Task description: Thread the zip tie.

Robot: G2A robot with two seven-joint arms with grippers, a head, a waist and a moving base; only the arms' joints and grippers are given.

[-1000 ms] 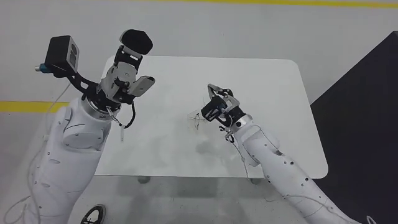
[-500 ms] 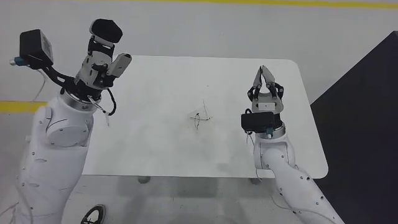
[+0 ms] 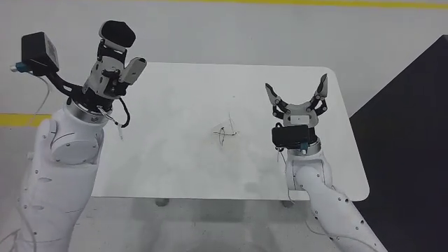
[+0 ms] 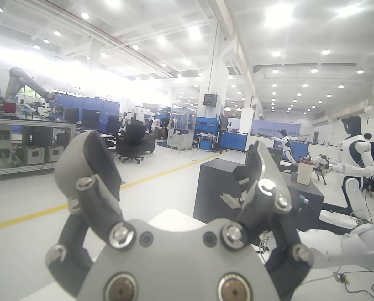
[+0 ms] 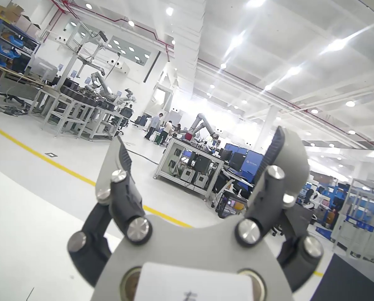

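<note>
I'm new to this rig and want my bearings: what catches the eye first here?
The right gripper, jaws spread wide, stands over the table at its right side. The zip tie lies alone mid-table, apart from both arms. The left gripper, also open, is up near the far left corner.

Nothing legible can be made out; the white rectangular label (image 5: 191, 285) on the grey metal wrist plate (image 5: 187, 245) bears a dark mark cut off at the edge; the blue cabinet panel (image 5: 252, 161) carries white print too small to tell; the blue wall banner (image 4: 274, 129) has pale lettering, blurred.
</note>
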